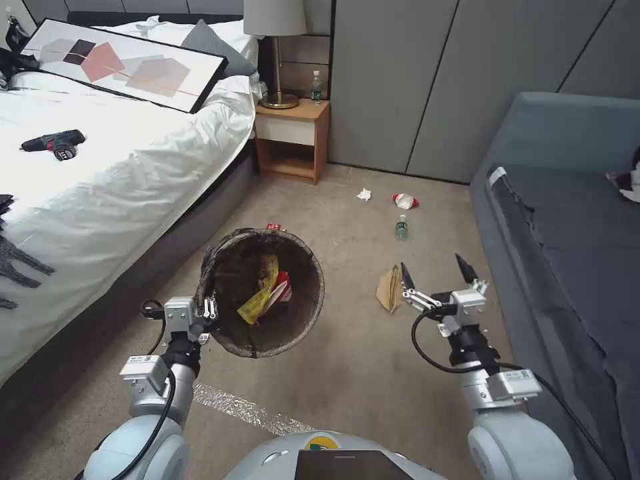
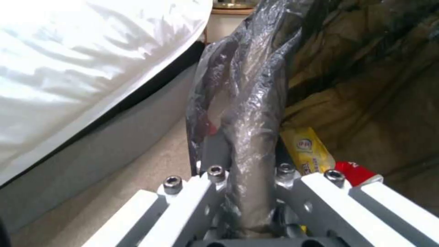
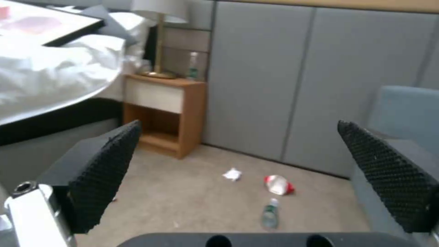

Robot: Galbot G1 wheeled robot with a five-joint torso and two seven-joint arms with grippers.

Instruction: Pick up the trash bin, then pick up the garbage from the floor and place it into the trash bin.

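Note:
My left gripper (image 1: 208, 311) is shut on the left rim of the trash bin (image 1: 231, 269), which hangs above the carpet, its dark bag folded over the edge. In the left wrist view the bag-covered rim (image 2: 255, 113) is clamped in the left gripper (image 2: 250, 171). A yellow wrapper (image 1: 261, 291) and a red piece (image 1: 282, 287) lie inside. My right gripper (image 1: 435, 270) is open and empty above a brown paper bag (image 1: 389, 289). Farther off on the floor lie a bottle (image 3: 270, 214), a red-and-white cup (image 3: 278, 184) and a white tissue (image 3: 232, 174). A tiny red wrapper (image 1: 273, 227) peeks out behind the bin.
The white bed (image 1: 100, 180) fills the left, with a drill (image 1: 57, 143) and a framed picture (image 1: 127, 63) on it. A nightstand (image 1: 292, 137) with a lamp and a bottle (image 1: 316, 87) stands at the back. A grey sofa (image 1: 567, 233) borders the right.

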